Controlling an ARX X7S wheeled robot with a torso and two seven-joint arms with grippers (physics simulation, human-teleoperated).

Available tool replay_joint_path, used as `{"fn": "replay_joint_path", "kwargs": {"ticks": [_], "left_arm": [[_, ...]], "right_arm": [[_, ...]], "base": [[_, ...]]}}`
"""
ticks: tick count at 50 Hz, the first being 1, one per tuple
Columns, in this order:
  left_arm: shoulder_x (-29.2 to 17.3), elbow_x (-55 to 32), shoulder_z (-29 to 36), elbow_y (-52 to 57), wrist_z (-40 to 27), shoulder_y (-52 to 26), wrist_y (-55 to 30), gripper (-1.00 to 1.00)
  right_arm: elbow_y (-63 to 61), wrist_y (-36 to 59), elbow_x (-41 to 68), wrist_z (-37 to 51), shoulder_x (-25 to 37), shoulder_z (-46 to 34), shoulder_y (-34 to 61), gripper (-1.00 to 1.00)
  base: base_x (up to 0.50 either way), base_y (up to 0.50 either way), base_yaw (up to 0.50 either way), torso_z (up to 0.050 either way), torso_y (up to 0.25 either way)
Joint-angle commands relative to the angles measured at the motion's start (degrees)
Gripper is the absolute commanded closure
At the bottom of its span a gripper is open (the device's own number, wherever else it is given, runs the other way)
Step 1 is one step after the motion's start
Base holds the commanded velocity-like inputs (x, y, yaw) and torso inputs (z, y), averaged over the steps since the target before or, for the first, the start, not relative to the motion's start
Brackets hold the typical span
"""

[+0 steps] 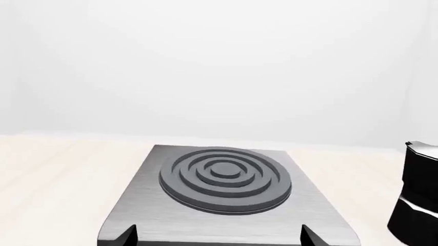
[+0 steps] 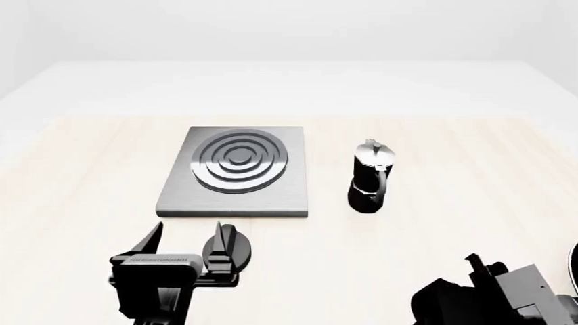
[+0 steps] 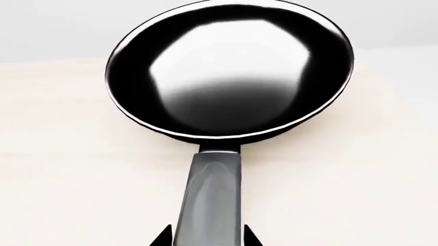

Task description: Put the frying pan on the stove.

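The frying pan (image 3: 229, 69) is glossy black with a shiny inside and fills the right wrist view. Its long handle (image 3: 212, 189) runs back between my right gripper's (image 3: 207, 238) fingertips, which press on both of its sides. In the head view only a dark sliver at the far right edge may be the pan. The stove (image 2: 237, 169), a grey plate with a dark ring burner, lies at the table's middle left. It also shows in the left wrist view (image 1: 222, 177). My left gripper (image 2: 185, 240) is open and empty, just in front of the stove's near edge.
A black-and-silver moka pot (image 2: 370, 176) stands upright just right of the stove, and shows at the edge of the left wrist view (image 1: 417, 195). My right arm (image 2: 492, 294) is at the lower right. The light wooden table (image 2: 81, 183) ends at a white wall.
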Motion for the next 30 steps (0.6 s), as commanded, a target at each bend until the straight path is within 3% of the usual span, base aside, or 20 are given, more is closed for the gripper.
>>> {"fn": "replay_joint_path", "kwargs": {"ticks": [1, 30], "left_arm": [[-0.2, 0.0, 0.4, 0.1, -0.3, -0.1, 0.0, -1.00], [-0.6, -0.2, 0.6, 0.6, -1.2, 0.4, 0.7, -1.00]], "right_arm": [[-3.9, -0.3, -1.6, -3.5, 1.3, -3.4, -1.3, 1.00], [-26.1, 5.1, -5.2, -1.6, 4.4, -8.7, -6.7, 1.00]], "base": [[0.00, 0.00, 0.00, 0.000, 0.000], [0.00, 0.00, 0.00, 0.000, 0.000]]}}
